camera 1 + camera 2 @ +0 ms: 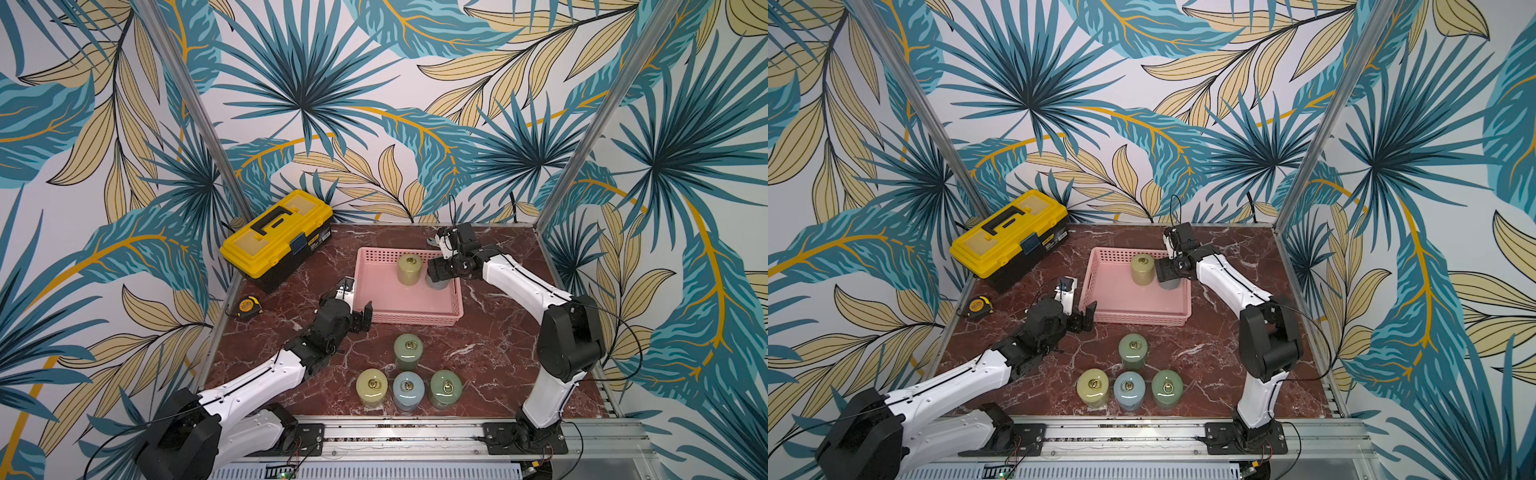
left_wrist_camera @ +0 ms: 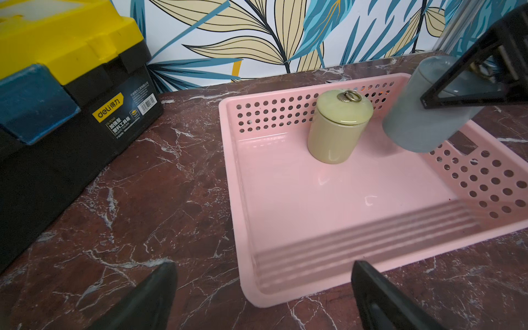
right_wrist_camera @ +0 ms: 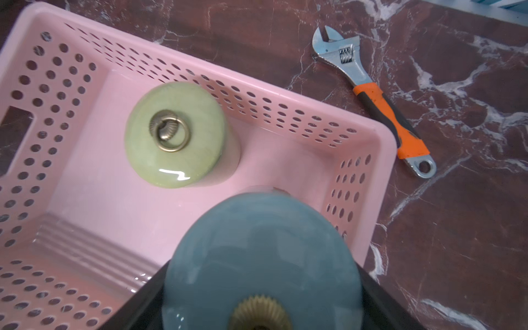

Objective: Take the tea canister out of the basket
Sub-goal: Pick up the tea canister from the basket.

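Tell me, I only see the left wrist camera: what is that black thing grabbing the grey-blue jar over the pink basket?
Observer: That is the right gripper. The right wrist view shows its black jaws on either side of the lid of the blue canister.
Operator: Are there more jars that I can't see?
Observer: Yes. Both top views show four other canisters standing upright on the table, in front of the basket and outside it.
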Controlling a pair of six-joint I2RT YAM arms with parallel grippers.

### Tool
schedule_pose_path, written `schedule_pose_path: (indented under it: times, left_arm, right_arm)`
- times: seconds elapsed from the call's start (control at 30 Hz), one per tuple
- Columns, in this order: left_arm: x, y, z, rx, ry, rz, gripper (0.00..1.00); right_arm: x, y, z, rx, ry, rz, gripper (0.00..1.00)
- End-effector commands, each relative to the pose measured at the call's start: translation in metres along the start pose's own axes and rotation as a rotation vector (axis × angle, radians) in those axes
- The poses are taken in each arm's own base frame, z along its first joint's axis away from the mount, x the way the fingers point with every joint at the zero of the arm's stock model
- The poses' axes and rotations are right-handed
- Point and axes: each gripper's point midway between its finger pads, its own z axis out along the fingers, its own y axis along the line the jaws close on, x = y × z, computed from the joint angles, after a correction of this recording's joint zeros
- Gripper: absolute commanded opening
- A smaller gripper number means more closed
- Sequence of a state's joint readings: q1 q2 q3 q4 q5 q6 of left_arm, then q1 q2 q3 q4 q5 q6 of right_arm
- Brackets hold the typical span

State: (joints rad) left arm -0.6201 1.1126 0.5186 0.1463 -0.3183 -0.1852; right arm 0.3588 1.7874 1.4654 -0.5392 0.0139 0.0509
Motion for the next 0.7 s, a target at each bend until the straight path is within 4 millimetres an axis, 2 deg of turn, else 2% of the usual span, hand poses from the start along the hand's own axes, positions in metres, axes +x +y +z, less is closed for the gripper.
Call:
schedule_pose_path:
  times: [0.0,0.23,0.67]
  left_arm:
    - [0.0,0.004,-0.003,-0.012,-0.019,0.008,1.0]
    - [0.001,0.004,-0.002,-0.009,-0.016,0.003,1.0]
    - [-0.001,0.005,-0.003,-0.015,-0.022,0.007,1.0]
  right_arm:
    - [-0.009,0.006,-0.027,-0.009,-0.065,0.01,0.42]
    - [0.0,0.016,-0.054,-0.024,-0.097,0.008,0.42]
    - [0.019,0.035,-0.083,-0.045,-0.108,-0.03,0.42]
